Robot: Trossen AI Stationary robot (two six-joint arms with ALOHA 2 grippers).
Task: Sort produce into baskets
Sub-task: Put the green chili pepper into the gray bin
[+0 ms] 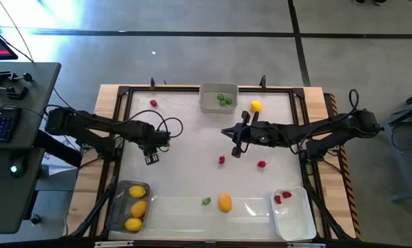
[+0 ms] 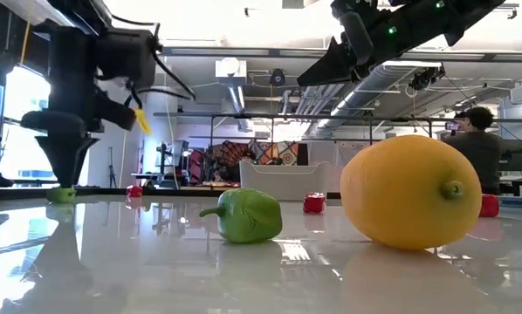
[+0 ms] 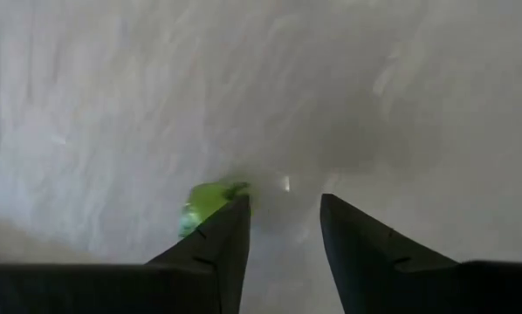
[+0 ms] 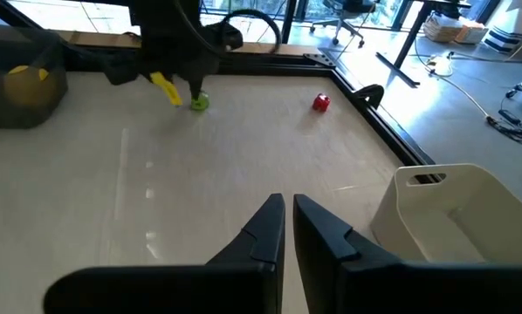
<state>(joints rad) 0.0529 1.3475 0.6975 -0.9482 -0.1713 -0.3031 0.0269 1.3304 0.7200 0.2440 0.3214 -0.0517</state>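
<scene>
The dark bin (image 1: 128, 207) sits at the table's (image 1: 185, 145) near left corner with three yellow fruits lying in a row along its length. The left gripper (image 1: 151, 158) hangs low over the left half of the table, its fingers (image 3: 222, 249) a little apart, with a small green piece (image 3: 204, 206) just beside one fingertip, not between them. A red piece (image 1: 153, 103) lies near the far left corner. Near the front edge, a green piece (image 1: 206, 201) lies with its stem end pointing left in the low view, and just right of it an orange lemon (image 1: 224, 202) lies with its long axis running front to back. The grey bin (image 1: 218, 98) at the far edge holds green pieces. The right gripper (image 1: 235, 150) hovers over the table's middle, its fingers nearly closed and empty. Two red pieces (image 1: 222, 160) lie near it. The white bin (image 1: 294, 213) at the near right corner holds red pieces.
</scene>
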